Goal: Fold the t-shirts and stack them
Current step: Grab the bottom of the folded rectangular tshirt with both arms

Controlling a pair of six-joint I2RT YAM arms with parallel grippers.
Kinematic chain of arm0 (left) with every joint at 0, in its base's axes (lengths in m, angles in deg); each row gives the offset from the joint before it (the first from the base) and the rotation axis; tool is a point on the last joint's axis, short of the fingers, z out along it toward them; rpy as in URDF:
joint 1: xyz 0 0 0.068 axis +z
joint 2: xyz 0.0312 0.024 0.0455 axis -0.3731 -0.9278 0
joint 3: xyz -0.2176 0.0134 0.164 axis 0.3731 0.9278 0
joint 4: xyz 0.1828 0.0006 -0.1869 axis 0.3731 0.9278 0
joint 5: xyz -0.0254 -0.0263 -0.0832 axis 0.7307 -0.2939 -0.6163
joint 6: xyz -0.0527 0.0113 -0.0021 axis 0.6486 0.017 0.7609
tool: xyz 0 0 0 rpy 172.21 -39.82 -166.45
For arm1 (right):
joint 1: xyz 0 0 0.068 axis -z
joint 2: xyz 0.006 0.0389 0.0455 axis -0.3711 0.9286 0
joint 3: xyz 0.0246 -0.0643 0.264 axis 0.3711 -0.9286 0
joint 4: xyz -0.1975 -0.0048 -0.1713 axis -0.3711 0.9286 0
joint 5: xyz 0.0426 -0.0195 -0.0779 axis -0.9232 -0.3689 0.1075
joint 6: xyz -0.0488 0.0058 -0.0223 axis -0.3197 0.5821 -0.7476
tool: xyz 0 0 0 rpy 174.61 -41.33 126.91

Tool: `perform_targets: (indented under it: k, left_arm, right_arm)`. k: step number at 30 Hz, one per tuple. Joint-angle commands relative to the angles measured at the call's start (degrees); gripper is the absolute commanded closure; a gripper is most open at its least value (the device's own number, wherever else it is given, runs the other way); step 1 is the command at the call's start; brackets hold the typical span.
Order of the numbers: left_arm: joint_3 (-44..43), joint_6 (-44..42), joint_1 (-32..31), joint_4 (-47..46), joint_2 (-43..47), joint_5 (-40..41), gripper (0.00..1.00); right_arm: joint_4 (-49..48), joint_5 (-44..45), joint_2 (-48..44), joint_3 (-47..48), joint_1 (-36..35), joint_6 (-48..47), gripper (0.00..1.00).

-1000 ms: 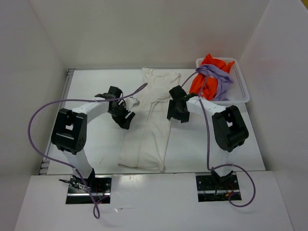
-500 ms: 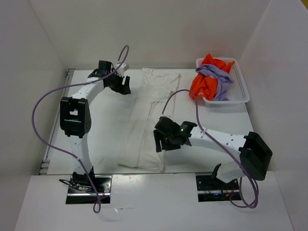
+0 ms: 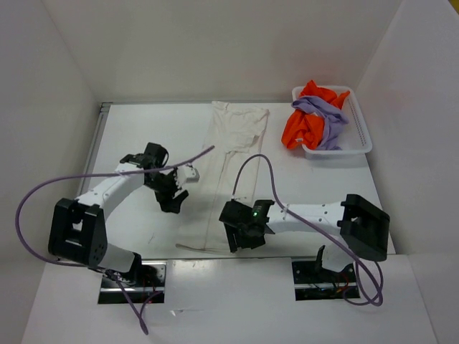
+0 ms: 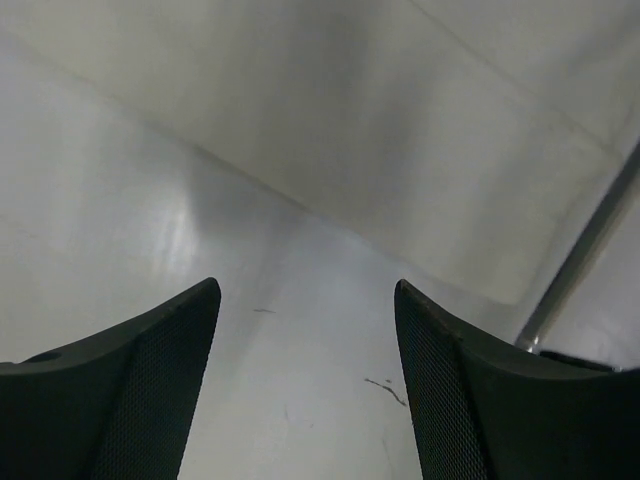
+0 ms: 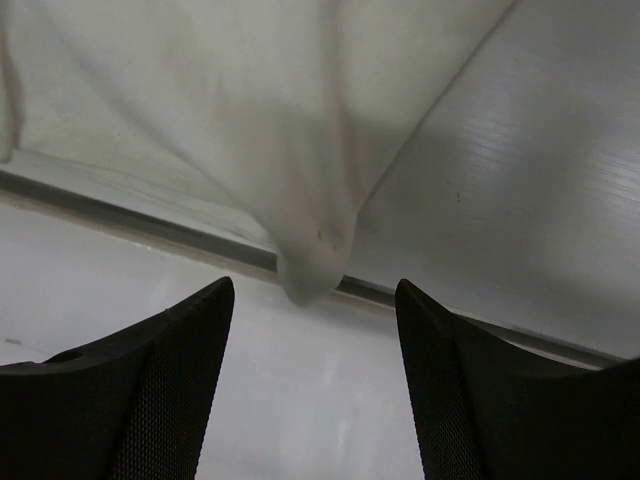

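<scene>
White table [image 3: 337,186] inside white walls: at its near edge the right gripper [image 5: 312,330] hovers with jaws open and empty, and a corner of the white t-shirt [image 3: 226,179] lies just ahead, seemingly drooping past the edge. Farther left, the left gripper [image 4: 305,330] holds its jaws open beside that long folded strip. At the far right, the basket [image 3: 337,153] holds the orange t-shirt [image 3: 301,129] and the lavender t-shirt [image 3: 331,118].

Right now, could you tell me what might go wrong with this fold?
The right hand hangs open at the white shirt's near corner, which lies over the table's front edge strip; a pinch there may catch only one layer. The left hand is open over bare table beside the shirt, so closing now would miss. The purple cable arching above the cloth could snag it.
</scene>
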Motion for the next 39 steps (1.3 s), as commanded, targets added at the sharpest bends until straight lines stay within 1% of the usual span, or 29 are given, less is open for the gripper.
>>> perform_targets:
  k: [1, 3, 6, 8, 9, 11, 13, 14, 16, 17, 18, 19, 20, 22, 23, 24, 25, 26, 27, 28, 29, 31, 32, 33, 35, 36, 37, 38, 39]
  left_arm:
    - [5.78, -13.79, -3.74, 7.45, 4.98, -0.05, 0.22]
    - [10.07, -16.17, -4.61, 6.41, 10.41, -0.04, 0.22]
    - [11.33, -17.67, -6.72, 5.52, 13.42, -1.09, 0.21]
    - [12.03, -21.88, -7.96, 6.14, 14.56, -2.24, 0.12]
    - [12.03, -23.46, -8.57, 6.14, 15.97, -2.24, 0.12]
    - [13.70, -30.74, -9.19, 6.14, 17.21, -0.23, 0.09]
    - [13.70, -34.88, -9.19, 4.83, 17.21, 2.14, 0.03]
    - [13.70, -34.90, -9.19, 3.60, 17.21, 5.29, 0.03]
    - [11.43, -27.92, -9.19, -5.51, 15.20, 10.12, 0.00]
    - [9.24, -17.95, -9.19, -8.51, 10.58, 13.63, 0.00]
    - [1.04, -15.67, -7.45, -6.54, 7.57, 14.88, 0.00]
    - [-4.17, -13.91, -2.48, -3.21, 4.67, 12.72, 0.00]
    - [-8.84, -9.63, -0.08, 3.52, 0.03, 9.83, 0.00]
    - [-16.32, -8.27, 4.06, 9.45, -1.25, -0.62, 0.00]
    - [-16.35, -13.14, 6.60, 13.48, 1.71, -4.14, 0.00]
    - [-14.53, -16.50, 6.63, 14.30, 5.05, -8.26, 0.00]
    - [-12.25, -19.84, 6.63, 14.31, 9.00, -8.31, 0.00]
    - [-7.53, -23.18, 5.23, 13.35, 16.87, -7.44, 0.00]
    - [-5.39, -27.47, 4.00, 12.47, 20.08, -5.77, 0.00]
    - [-3.37, -28.12, 2.95, 10.98, 24.90, -0.54, 0.00]
    - [-1.43, -27.52, 1.11, 6.01, 26.69, 2.65, 0.00]
    - [1.66, -19.99, 0.47, 1.58, 28.46, 9.50, 0.00]
    - [1.14, -16.65, -0.05, 2.61, 27.07, 9.54, 0.00]
    - [-0.17, -8.53, -0.57, 4.80, 25.40, 8.58, 0.00]
    - [-2.56, -3.54, -0.58, 15.49, 19.95, -2.72, 0.00]
    - [-2.56, -12.57, -0.58, 19.02, 20.20, -6.94, 0.00]
    - [-1.42, -9.27, -0.58, 13.66, 22.11, -7.60, 0.00]
    - [2.33, -9.76, -1.19, 12.21, 24.40, -7.60, 0.00]
    - [4.28, -19.77, -3.46, 13.42, 30.25, -9.34, 0.00]
  right_arm:
    - [-3.34, 1.73, 2.54, -1.30, -2.36, 2.55, 0.29]
    - [-4.21, 2.44, 3.77, -1.30, -2.98, 2.55, 0.29]
    - [-5.09, 4.20, 4.31, -1.30, -2.98, 3.16, 0.29]
    - [-5.09, 4.81, 4.31, -1.30, -2.98, 3.17, 0.29]
    - [-5.09, 4.82, 3.70, -1.30, -2.98, 3.78, 0.29]
    - [-5.09, 5.34, 2.99, -1.82, -2.98, 3.78, 0.29]
    - [-4.48, 5.34, 1.59, -2.35, -2.98, 4.31, 0.29]
    - [-4.48, 6.04, 1.58, -2.36, -2.98, 4.31, 0.29]
    - [-3.86, 6.05, 0.44, -2.36, -2.98, 4.31, 0.29]
    - [-3.17, 6.66, 0.44, -2.36, -2.98, 4.31, 0.29]
    - [-2.64, 7.18, 0.44, -2.36, -2.98, 4.31, 0.29]
    - [-2.63, 7.19, -0.08, -1.66, -2.98, 4.31, 0.29]
    - [-2.63, 7.89, -0.09, -1.65, -2.98, 4.31, 0.29]
    - [-2.63, 8.60, -0.09, -1.04, -2.98, 4.31, 0.29]
    - [-3.15, 9.12, -0.70, -1.04, -2.98, 4.31, 0.29]
    - [-3.16, 9.12, -1.40, -1.04, -2.98, 4.31, 0.29]
    - [-4.03, 9.12, -1.41, -2.43, -2.98, 4.83, 0.29]
    - [-4.56, 9.12, -2.19, -2.97, -2.98, 4.84, 0.29]
    - [-5.35, 9.12, -3.07, -3.49, -2.98, 4.84, 0.29]
    - [-5.36, 9.12, -3.08, -4.28, -2.98, 4.84, 0.29]
    - [-5.36, 9.12, -3.77, -4.29, -2.98, 4.84, 0.29]
    - [-5.36, 9.12, -4.30, -4.82, -2.46, 4.84, 0.29]
    - [-5.36, 9.82, -4.31, -4.82, -2.46, 4.84, 0.29]
    - [-4.49, 9.83, -4.31, -4.82, -2.46, 4.84, 0.29]
    - [-3.95, 11.40, -4.31, -4.21, -2.46, 5.36, 0.29]
    - [-3.43, 11.41, -4.83, -4.20, -2.46, 5.89, 0.29]
    - [-3.42, 11.41, -4.83, -4.20, -2.46, 6.94, 0.29]
    - [-4.29, 11.41, -5.62, -4.99, -2.46, 6.95, 0.29]
    - [-4.82, 11.41, -6.41, -5.78, -2.46, 7.64, 0.29]
